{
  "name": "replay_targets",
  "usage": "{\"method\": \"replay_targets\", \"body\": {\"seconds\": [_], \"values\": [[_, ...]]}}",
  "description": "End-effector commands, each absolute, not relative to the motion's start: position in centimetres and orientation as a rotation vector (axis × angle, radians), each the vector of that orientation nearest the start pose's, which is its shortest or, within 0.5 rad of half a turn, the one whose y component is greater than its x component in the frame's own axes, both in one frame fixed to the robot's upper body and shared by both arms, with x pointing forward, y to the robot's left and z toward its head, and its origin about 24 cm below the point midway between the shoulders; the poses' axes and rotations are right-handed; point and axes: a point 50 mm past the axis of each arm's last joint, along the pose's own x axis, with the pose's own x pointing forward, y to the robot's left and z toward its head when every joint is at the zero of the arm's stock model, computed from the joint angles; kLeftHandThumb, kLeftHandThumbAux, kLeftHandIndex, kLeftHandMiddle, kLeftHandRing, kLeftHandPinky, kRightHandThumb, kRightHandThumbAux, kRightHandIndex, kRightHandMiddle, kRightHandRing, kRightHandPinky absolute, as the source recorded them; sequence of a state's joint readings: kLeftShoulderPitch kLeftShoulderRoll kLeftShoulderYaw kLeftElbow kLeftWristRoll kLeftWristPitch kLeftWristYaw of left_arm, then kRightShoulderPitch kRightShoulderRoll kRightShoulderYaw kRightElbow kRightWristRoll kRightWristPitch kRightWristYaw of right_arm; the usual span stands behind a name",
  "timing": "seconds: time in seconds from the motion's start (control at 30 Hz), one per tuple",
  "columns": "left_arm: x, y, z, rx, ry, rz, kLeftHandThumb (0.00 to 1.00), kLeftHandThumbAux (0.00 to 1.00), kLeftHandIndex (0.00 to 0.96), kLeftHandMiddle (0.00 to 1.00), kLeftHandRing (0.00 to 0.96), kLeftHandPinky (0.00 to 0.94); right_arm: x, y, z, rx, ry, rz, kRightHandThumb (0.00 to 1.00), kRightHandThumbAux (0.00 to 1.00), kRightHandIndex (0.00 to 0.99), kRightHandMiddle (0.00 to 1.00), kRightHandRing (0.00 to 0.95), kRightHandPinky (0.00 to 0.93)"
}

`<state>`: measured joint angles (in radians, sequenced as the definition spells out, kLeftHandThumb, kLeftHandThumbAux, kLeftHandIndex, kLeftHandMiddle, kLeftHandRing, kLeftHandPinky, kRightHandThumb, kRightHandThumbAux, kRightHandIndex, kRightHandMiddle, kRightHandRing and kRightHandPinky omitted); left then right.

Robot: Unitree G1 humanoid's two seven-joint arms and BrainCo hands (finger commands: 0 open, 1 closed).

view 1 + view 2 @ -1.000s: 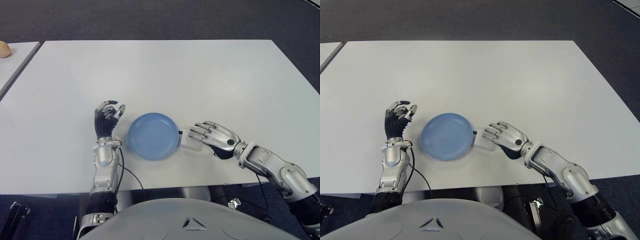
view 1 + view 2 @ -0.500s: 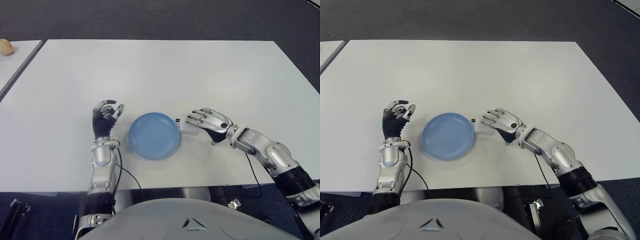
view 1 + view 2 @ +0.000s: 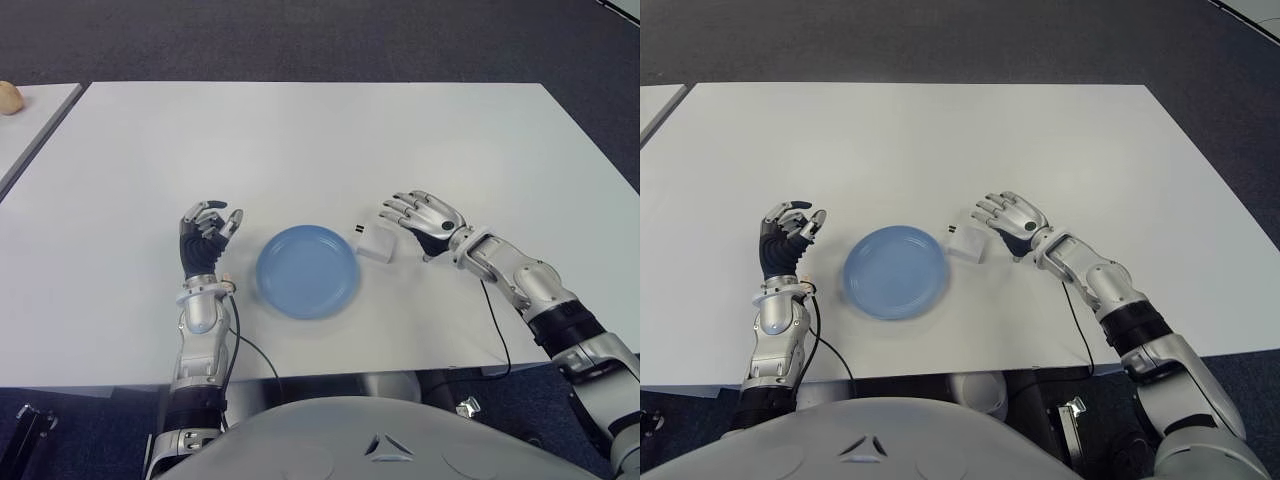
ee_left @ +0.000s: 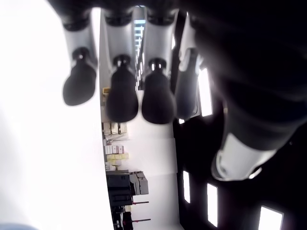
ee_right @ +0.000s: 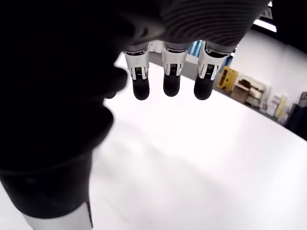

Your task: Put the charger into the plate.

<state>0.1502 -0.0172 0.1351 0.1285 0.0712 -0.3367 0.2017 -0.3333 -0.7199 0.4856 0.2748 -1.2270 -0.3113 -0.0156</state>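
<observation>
While the small white square charger (image 3: 376, 243) lies flat on the smooth white table (image 3: 320, 140), just beside the round blue plate (image 3: 307, 270), I see my right hand (image 3: 422, 220) has let go and pulled back, fingers spread. My left hand (image 3: 203, 236) stays upright left of the plate, fingers loosely curled, empty.

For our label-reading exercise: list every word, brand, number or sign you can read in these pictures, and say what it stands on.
None can be read.
Charger: plain white, two dark prongs, no print visible.
Plate: plain blue, no marking.
Table: bare white.
Shelves behind the left robot hand, in its wrist view: coloured items, too blurred to read.
</observation>
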Motion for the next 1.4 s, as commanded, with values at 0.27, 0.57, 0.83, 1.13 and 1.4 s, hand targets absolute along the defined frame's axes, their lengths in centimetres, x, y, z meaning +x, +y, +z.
{"method": "replay_targets", "body": {"seconds": [0.27, 0.57, 0.83, 1.13, 1.4], "values": [[21.0, 19.6, 0.5, 0.094, -0.032, 0.357, 0.708, 0.720, 0.439, 0.777, 0.752, 0.748, 28.7, -19.7, 1.6, -2.035, -0.207, 0.684, 0.052, 0.967, 0.000, 0.000, 0.000, 0.000], [21.0, 19.8, 0.3, 0.090, -0.020, 0.353, 0.708, 0.720, 0.439, 0.771, 0.748, 0.742, 29.4, -19.9, 1.4, -2.059, -0.186, 0.652, 0.111, 0.936, 0.000, 0.000, 0.000, 0.000], [21.0, 19.8, 0.3, 0.094, -0.011, 0.361, 0.707, 0.720, 0.439, 0.765, 0.742, 0.740, 29.6, -20.2, 1.4, -2.058, -0.183, 0.638, 0.133, 0.920, 0.000, 0.000, 0.000, 0.000], [21.0, 19.6, 0.3, 0.083, -0.017, 0.355, 0.708, 0.720, 0.439, 0.769, 0.744, 0.739, 29.7, -20.2, 1.9, -2.008, -0.166, 0.608, 0.106, 0.905, 0.000, 0.000, 0.000, 0.000], [21.1, 19.5, 0.2, 0.079, -0.001, 0.360, 0.708, 0.720, 0.439, 0.772, 0.747, 0.742, 29.0, -18.7, 5.3, -1.775, -0.149, 0.579, 0.235, 0.792, 0.000, 0.000, 0.000, 0.000]]}}
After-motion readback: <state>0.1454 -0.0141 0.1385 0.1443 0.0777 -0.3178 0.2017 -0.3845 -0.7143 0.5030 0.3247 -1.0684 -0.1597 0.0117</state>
